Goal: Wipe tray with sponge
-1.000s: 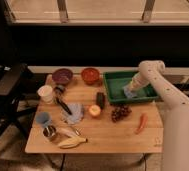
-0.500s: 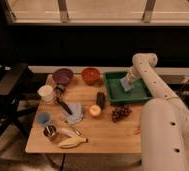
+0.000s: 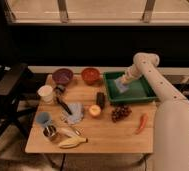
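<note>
Wiping is the step in hand: your gripper (image 3: 124, 80) sits at the left end of the tray (image 3: 147, 92), closed on what looks like the sponge (image 3: 121, 87), raised above the bottom. Next, drag it rightward under steady downward pressure.

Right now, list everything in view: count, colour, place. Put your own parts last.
tray: one, green, table's back right
sponge: one, light blue, inside tray
purple bowl: one, back left
red bowl: one, left of tray
white cup: one, left edge
blue cup: one, front left
cloth: one, grey-blue, centre-left
block: one, dark, centre
round fruit: one, yellow-red, centre
grapes: one bunch, dark, in front of tray
long vegetable: one, orange-red, right front
banana: one, yellow, front left
table: one, wooden
arm: one, white, from right
pincer: one, shut on sponge, in tray
</note>
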Available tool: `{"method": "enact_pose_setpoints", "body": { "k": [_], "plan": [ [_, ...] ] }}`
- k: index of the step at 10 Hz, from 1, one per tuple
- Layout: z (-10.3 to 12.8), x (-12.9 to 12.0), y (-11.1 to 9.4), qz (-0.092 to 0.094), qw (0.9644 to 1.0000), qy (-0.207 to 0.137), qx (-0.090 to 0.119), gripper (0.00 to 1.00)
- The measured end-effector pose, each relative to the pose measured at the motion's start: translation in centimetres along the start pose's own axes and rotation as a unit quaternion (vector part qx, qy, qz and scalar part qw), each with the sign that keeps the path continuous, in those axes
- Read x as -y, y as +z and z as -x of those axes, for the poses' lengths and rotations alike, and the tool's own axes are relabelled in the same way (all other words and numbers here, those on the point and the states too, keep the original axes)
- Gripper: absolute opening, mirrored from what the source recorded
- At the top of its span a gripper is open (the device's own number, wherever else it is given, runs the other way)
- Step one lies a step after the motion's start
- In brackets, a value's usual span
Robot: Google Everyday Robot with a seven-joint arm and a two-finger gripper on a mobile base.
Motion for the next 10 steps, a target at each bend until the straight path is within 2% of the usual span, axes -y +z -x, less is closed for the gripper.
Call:
{"method": "enact_pose_setpoints", "body": {
  "k": [3,5,8,10],
  "plan": [
    [0.1,-0.3,0.1,0.002,1.0,-0.002,0.0,0.0],
    [-0.4,0.3,0.2,-0.006,0.9999,0.009,-0.012,0.0],
    [-1.3,4.0,0.5,-0.036,0.9981,0.041,-0.031,0.0],
    [-1.3,8.1,0.5,-0.069,0.9948,0.066,-0.036,0.0]
  ]
}}
